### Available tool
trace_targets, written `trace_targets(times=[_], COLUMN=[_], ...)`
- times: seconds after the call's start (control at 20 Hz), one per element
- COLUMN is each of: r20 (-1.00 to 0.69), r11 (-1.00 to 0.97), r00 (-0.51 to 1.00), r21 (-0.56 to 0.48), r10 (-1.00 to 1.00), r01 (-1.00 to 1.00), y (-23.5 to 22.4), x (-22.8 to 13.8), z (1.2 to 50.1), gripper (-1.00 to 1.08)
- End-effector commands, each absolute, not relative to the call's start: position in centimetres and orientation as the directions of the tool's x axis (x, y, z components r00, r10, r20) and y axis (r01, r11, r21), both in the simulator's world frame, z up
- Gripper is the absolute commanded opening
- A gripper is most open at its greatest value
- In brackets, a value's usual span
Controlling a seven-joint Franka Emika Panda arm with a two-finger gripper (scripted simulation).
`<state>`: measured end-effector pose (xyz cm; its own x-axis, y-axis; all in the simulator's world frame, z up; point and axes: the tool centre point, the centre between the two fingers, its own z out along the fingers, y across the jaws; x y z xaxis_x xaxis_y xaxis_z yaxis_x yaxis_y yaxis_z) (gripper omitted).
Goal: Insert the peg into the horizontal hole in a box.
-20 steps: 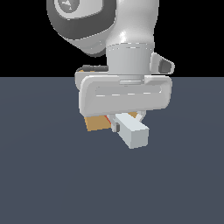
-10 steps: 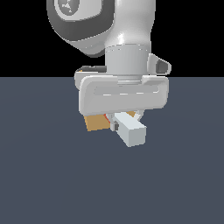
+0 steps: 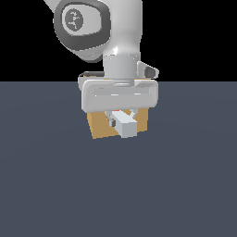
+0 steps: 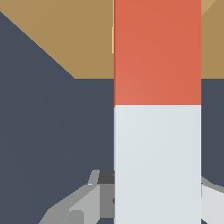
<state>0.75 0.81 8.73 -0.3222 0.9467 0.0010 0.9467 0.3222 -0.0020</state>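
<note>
Peg (image 4: 157, 131) fills the wrist view: a long square bar, pale grey at the near half, red-orange beyond, its colour join sharp and straight. It looks rigid, smooth-faced and probably light, so a firm squeeze across two flat sides of the grey half seems the sensible hold. Gripper (image 3: 121, 118) is clamped on that grey half, fingers (image 4: 83, 205) showing beside the bar, and carries it clear of the dark floor (image 3: 185, 185). Just past the peg's red end stands the tan box (image 3: 99, 127), directly behind the gripper in the exterior view. Its hole (image 4: 113, 39) shows only as a thin lighter strip at the peg's edge. Whether the tip has entered cannot be told.
</note>
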Motion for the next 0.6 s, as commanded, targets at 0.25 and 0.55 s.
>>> trace_targets(times=[0.25,0.55], r20=[0.0,0.0], r11=[0.322,0.322], r00=[-0.322,-0.322], r21=[0.002,0.002], r10=[0.947,0.947], r01=[0.947,0.947], y=[4.8,4.9], x=[-0.4,-0.4], z=[9.0,9.0], gripper=[-1.0,-1.0])
